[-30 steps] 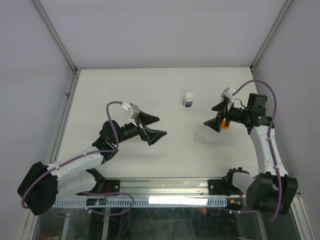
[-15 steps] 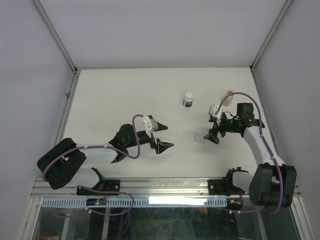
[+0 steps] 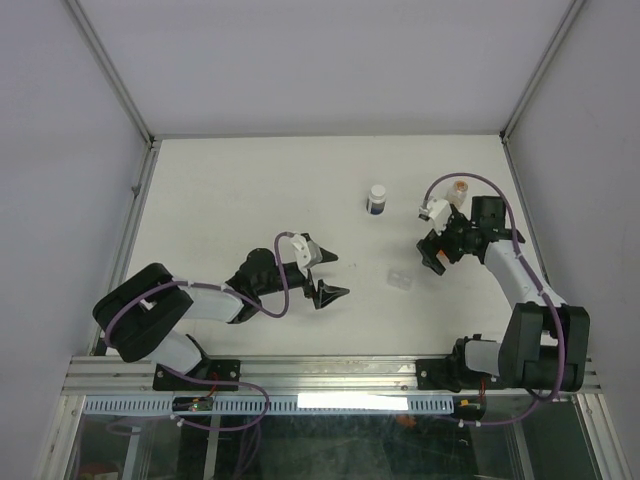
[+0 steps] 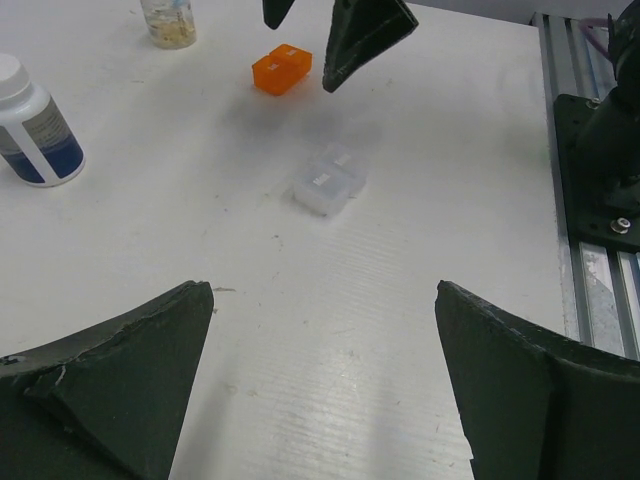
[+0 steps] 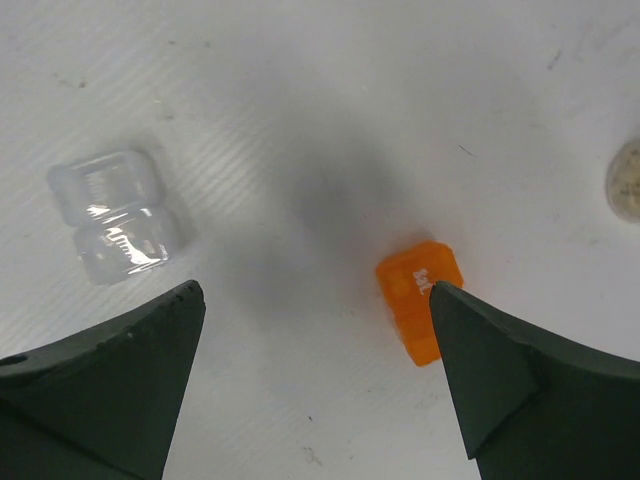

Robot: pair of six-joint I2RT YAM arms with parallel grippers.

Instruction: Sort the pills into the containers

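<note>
The clear two-cell box [image 3: 401, 280] [image 4: 330, 178] [image 5: 115, 215] lies flat mid-table. An orange two-cell box [image 4: 281, 68] [image 5: 418, 295] lies just beyond it. The tan vial [image 3: 459, 190] [image 4: 168, 22] stands upright at the back right with pale bits at its bottom. No loose pills show. My right gripper [image 3: 434, 255] [image 5: 315, 290] hovers open over bare table, its right finger overlapping the orange box's edge and the clear box off to its left. My left gripper [image 3: 327, 275] [image 4: 322, 290] is open and empty, low over the table, facing the clear box.
A white bottle with a blue label [image 3: 377, 199] [image 4: 30, 125] stands upright at the back centre, left of the vial. The aluminium rail [image 4: 590, 180] with the arm bases runs along the near edge. Walls enclose the table on three sides.
The left arm has drawn back and dropped low, its gripper shifting slightly right. The right arm has folded down over the orange box, uncovering the vial. Both grippers stayed open.
</note>
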